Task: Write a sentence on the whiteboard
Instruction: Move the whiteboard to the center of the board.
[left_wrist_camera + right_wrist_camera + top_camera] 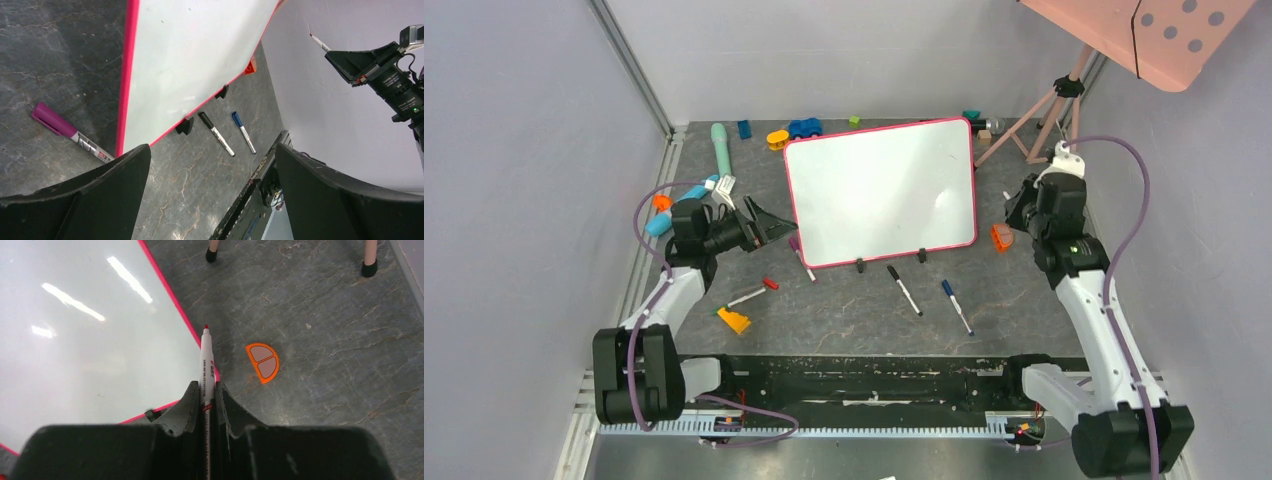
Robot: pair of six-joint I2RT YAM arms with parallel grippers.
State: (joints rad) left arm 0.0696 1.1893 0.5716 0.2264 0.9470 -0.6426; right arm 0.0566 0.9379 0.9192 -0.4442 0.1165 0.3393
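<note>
The whiteboard (879, 190) stands tilted on two black feet mid-table, with a red-pink frame. Its glossy face is blank; no sentence shows on it in any view. My right gripper (1022, 202) is shut on an uncapped red marker (206, 360), just off the board's right edge. The marker tip points toward the back left, apart from the white face (90, 340). My left gripper (769, 225) is open and empty beside the board's left edge (125, 75); its jaws stand wide apart (212, 150).
A purple marker (802, 257), a black marker (904, 290) and a blue marker (957, 306) lie in front of the board. A green-capped marker (749, 295) and an orange wedge (734, 320) lie front left. An orange half-disc (263, 361) lies right. A tripod (1049, 110) and toys stand behind.
</note>
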